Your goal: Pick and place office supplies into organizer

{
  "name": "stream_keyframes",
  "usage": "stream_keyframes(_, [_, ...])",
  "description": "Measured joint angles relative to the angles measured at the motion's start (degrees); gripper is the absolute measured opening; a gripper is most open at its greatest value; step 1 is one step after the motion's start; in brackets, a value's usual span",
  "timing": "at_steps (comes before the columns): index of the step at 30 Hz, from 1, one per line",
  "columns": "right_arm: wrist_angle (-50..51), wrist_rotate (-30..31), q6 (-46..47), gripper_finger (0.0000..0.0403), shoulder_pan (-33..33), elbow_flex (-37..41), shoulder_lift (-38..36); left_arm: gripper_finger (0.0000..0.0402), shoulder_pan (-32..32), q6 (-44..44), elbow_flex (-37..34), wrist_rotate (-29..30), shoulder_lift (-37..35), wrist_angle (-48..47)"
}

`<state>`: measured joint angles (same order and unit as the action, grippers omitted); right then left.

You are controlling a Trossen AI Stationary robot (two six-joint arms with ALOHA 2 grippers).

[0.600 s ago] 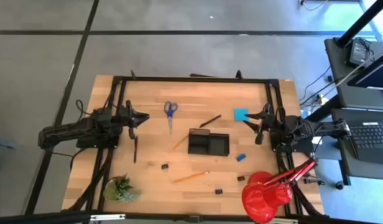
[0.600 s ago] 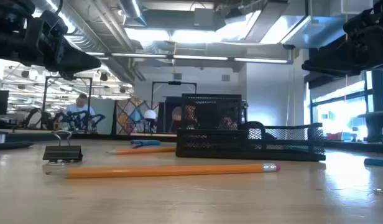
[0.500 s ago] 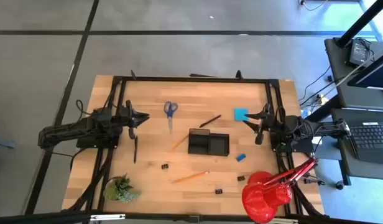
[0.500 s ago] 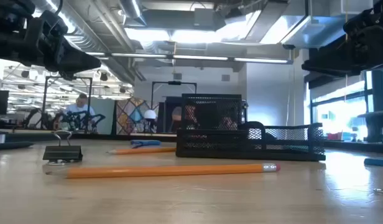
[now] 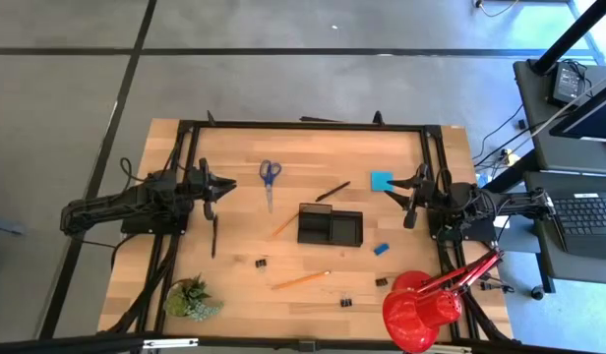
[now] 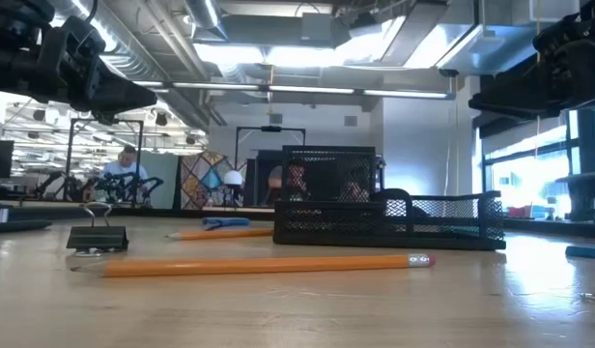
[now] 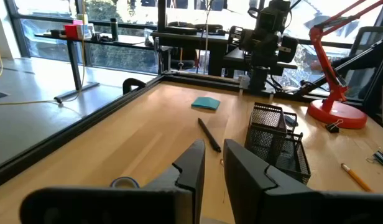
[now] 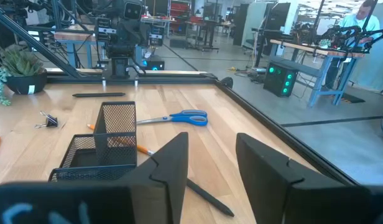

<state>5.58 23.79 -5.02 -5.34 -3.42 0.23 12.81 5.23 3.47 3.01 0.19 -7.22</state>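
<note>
At the table's left edge the left gripper (image 5: pixel 216 187) hovers empty, its fingers (image 7: pixel 190 167) parted by a narrow gap with nothing between them. Just right of it lie the scissors (image 5: pixel 270 175), flat, blue handles toward the far edge and blades pointing at the near side; they look rigid and heaviest of the lot, and the slick blades would likely slip, so the pivot where handles meet blades seems the place to pinch. Nearer the front sits a binder clip (image 5: pixel 261 263), small, stiff and light, best taken across its body rather than by its wire loops. Two pencils, one (image 5: pixel 284 225) angled against the organizer's left side and one (image 5: pixel 301 280) nearer the front, are thin and light and may roll, so a mid-shaft grip across the width should suit. The organizer (image 5: pixel 330 226) stands mid-table, a black mesh tray with low walls, and no supplies can be seen in it from above. The pen (image 5: pixel 333 191) lies slanted just beyond it, smooth and narrow, again one for the middle. The note pad (image 5: pixel 382 181) lies flat toward the right; soft-edged and low, it would probably need pinching at opposite edges. The eraser (image 5: pixel 381 249) is tiny and slightly yielding. More clips (image 5: pixel 346 301) lie near the front. The right gripper (image 5: pixel 409 197) hangs beside the pad, jaws apart, holding nothing.
</note>
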Motion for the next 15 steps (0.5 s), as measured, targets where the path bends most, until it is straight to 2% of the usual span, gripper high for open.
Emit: stream_keyframes(15, [-0.01,0.00,0.00,0.0139,-0.02,0.02,0.00,0.0054,0.01,0.00,0.01,0.00,0.02,-0.01])
